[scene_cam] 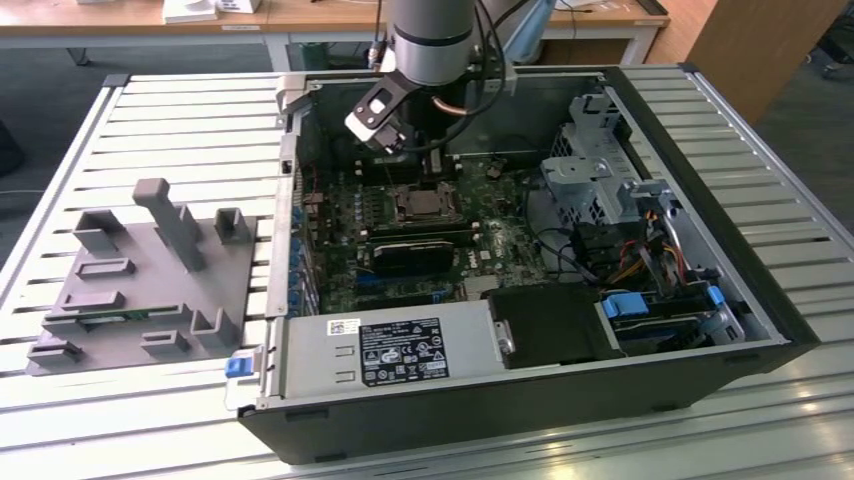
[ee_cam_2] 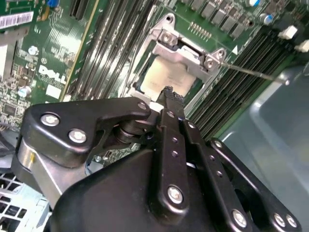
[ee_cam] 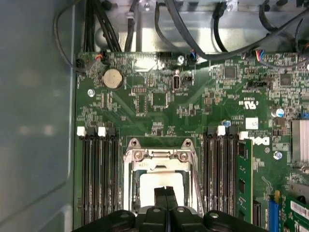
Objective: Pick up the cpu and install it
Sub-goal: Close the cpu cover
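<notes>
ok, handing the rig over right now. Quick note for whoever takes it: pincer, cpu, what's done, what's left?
pincer: shut, nothing between the fingers, tips low over the socket inside the open case.
cpu: lying flat inside the socket frame on the motherboard, right under the fingertips. Cannot tell if they touch it.
Done: cpu is out of the pincer and sits in the socket.
Left: seating is not confirmed. Whether the frame is clamped down over it cannot be told from these views.
</notes>
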`<state>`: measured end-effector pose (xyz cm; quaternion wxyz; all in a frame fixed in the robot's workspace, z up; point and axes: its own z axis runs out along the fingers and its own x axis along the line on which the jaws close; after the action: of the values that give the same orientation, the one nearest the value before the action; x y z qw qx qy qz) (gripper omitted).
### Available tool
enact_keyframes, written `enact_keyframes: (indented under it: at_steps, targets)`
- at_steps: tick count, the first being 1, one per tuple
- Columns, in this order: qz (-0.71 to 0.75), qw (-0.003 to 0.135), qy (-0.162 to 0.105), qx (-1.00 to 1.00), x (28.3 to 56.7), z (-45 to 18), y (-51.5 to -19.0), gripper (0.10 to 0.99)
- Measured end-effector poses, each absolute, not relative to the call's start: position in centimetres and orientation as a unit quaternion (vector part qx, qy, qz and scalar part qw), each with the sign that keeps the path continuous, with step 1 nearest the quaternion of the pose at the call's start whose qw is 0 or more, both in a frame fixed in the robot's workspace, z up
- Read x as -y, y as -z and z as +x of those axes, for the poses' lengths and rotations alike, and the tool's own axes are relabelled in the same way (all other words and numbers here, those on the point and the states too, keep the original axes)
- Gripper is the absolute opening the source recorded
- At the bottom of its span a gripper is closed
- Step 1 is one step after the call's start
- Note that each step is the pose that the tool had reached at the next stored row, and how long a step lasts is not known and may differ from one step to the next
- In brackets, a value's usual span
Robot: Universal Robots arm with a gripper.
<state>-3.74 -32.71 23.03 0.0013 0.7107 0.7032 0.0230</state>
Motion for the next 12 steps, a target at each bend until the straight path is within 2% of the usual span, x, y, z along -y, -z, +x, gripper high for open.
enact_keyframes:
  at_steps: [12]
  targets:
    - [0.711, -0.002, -0.02, -0.703, 32.7, -5.0, -21.7, 0.106]
